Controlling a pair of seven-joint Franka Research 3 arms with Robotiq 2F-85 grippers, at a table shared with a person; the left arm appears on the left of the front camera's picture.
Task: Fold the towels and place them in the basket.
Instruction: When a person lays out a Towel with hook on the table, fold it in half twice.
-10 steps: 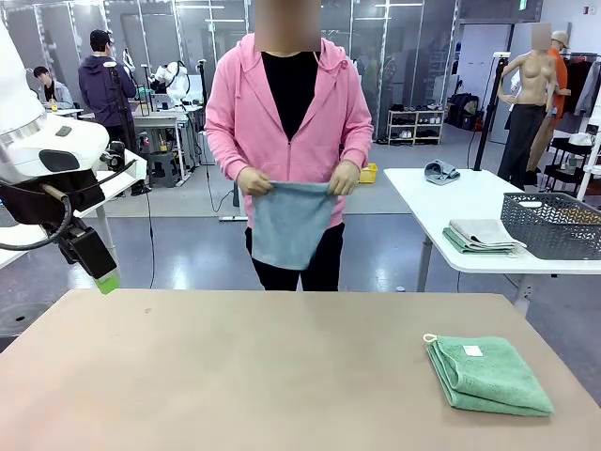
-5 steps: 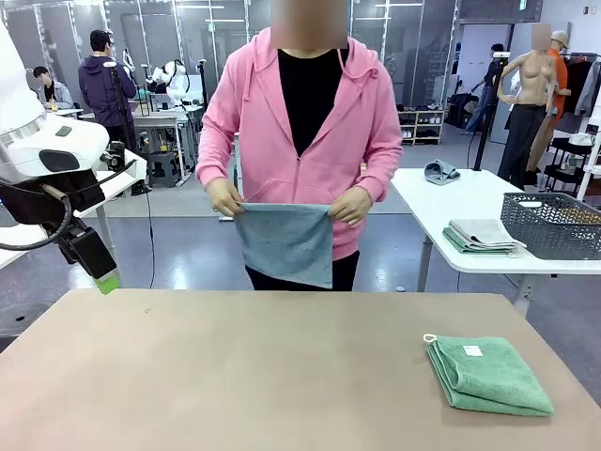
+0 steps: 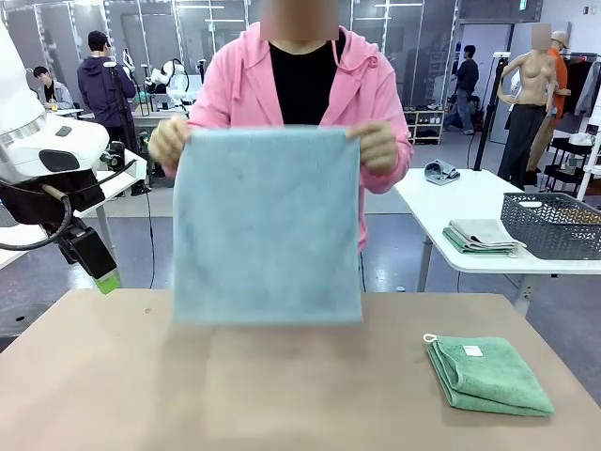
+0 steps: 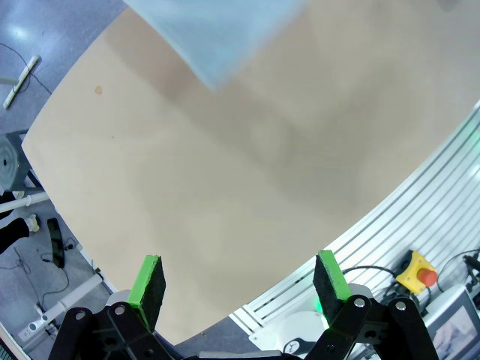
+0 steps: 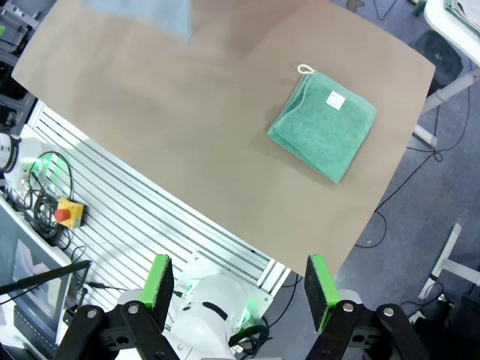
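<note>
A person in a pink hoodie stands at the far side and holds the pale blue towel point(image 3: 268, 225) spread flat by its two top corners, its lower edge hanging just over the far part of the table point(image 3: 235, 395). The mint green towel point(image 3: 488, 374) lies folded at the table's front right, label and loop up; the right wrist view shows this green towel point(image 5: 322, 124) too. The dark mesh basket point(image 3: 554, 224) stands on a white side table at right. My left gripper point(image 4: 238, 259) hangs open above the table's left edge. My right gripper point(image 5: 238, 261) is open, high over the near edge.
Folded towels point(image 3: 482, 235) and a grey cloth point(image 3: 440, 171) lie on the white side table point(image 3: 451, 202) beside the basket. A yellow box with a red stop button point(image 5: 64, 212) sits beyond the table's ribbed near rail.
The person has lifted the blue towel from waist height and opened it out wide, closer to the table. Both arms are still.
</note>
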